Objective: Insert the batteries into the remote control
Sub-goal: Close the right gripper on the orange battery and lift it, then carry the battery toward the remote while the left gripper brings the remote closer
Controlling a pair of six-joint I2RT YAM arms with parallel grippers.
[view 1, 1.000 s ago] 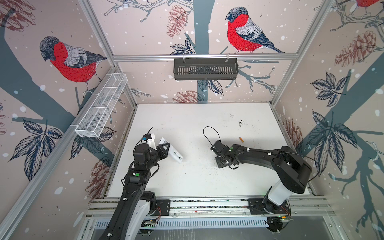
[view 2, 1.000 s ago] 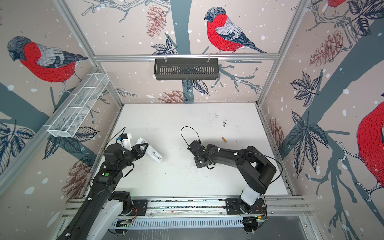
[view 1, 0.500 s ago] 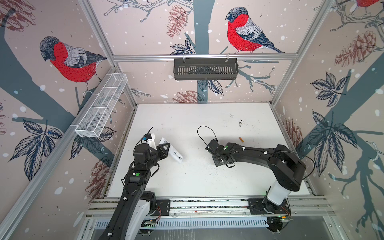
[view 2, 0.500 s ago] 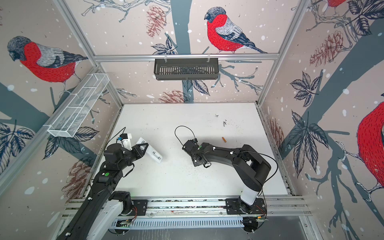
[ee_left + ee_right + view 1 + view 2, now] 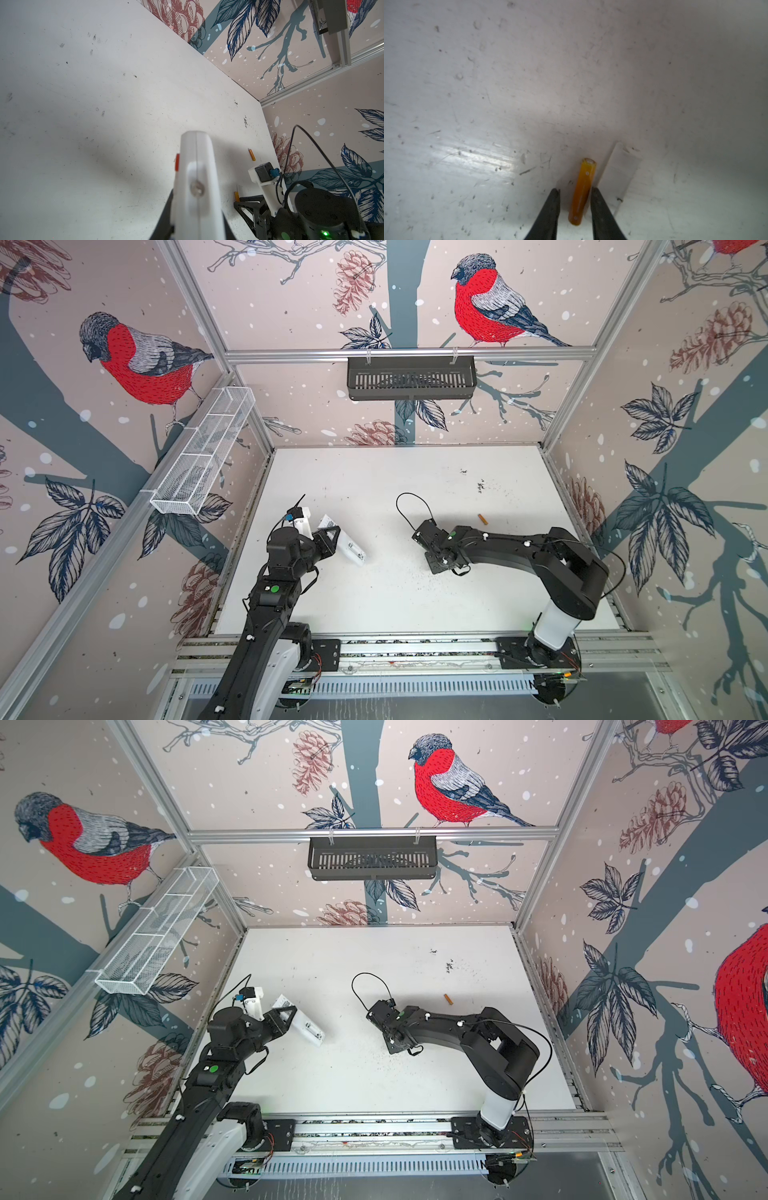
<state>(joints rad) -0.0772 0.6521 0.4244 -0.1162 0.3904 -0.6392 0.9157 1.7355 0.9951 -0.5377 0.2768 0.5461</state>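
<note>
L gripper (image 5: 331,536): clamped on remote (image 5: 352,551), tilted, off table (image 5: 374,605).
R gripper (image 5: 574,190): open low over table, around one battery lying there; not gripped yet.
2nd battery (image 5: 482,518): loose on table beyond R arm.
My plan: close grip on battery, approach bay slowly, check polarity, spring end 1st.

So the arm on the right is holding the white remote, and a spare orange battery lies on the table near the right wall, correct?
Not quite: the white remote is held by the left gripper, not the right, as both top views show. The spare orange battery does lie on the table near the right wall.
</note>
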